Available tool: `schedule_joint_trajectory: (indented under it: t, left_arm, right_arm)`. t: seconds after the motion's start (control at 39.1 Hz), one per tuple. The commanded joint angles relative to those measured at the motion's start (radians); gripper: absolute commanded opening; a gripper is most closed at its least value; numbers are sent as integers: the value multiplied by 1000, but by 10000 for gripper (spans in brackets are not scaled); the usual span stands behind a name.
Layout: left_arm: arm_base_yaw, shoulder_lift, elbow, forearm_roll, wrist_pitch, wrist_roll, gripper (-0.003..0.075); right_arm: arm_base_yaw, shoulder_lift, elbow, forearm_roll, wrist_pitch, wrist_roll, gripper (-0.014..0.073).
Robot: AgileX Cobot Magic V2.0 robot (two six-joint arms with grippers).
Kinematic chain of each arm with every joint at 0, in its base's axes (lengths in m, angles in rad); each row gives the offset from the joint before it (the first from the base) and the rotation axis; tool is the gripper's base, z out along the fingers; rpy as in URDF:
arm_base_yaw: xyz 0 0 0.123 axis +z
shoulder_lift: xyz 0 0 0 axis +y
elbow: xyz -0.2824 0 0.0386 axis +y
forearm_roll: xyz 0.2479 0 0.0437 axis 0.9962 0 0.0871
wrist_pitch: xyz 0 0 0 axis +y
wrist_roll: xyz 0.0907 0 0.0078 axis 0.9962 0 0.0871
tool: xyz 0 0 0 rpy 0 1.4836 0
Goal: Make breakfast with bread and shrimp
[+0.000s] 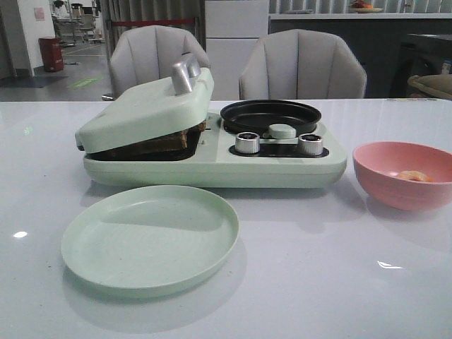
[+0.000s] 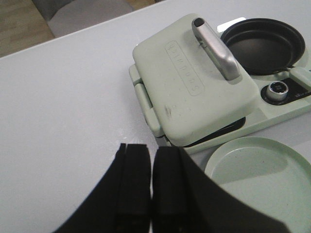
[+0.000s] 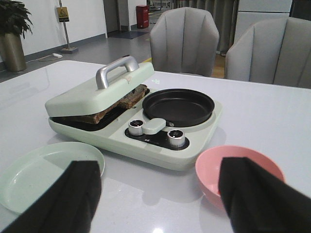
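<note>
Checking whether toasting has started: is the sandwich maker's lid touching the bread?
Touching. In the front view the lid rests tilted directly on the bread, with no gap visible between them.

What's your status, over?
Left gripper shut, empty. Right gripper open, empty. Bread under press lid; shrimp in pink bowl. Nothing blocking.

Commercial or institutional interior, dining-style corner. Evidence: 2 grey upholstered chairs point(image 1: 233, 67) behind glossy white table point(image 1: 318, 282); beyond chairs, open hall with red bin point(image 1: 51, 54), yellow floor sign point(image 3: 62, 14), potted plant point(image 3: 12, 29), white counter point(image 1: 353, 15).
</note>
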Motion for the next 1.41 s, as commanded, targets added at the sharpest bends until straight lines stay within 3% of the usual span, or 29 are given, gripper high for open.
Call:
schedule_joint_trajectory:
  t: [0.0, 0.26, 0.64, 0.77, 1.0, 1.38]
  left_arm:
    - [-4, -104, 83, -21, -158, -14, 117]
    - [-4, -390, 369, -60, -264, -14, 116]
    - [-4, -666, 619, -76, -311, -15, 117]
    - [-4, -694, 641, -76, -342, -15, 114]
    - [-4, -694, 641, -76, -342, -15, 114]
    - [-4, -694, 641, -76, -342, -15, 114]
  right_arm:
    - [-5, 9, -27, -4, -80, -1, 600]
    - [-5, 9, -27, -4, -93, -1, 600]
    - [-5, 10, -27, -4, -132, -1, 600]
    - [-5, 12, -39, -3, -98, 0, 600]
    - [-5, 152, -216, -1, 188, 6, 600]
    - [-36, 539, -503, -18, 298, 104, 600]
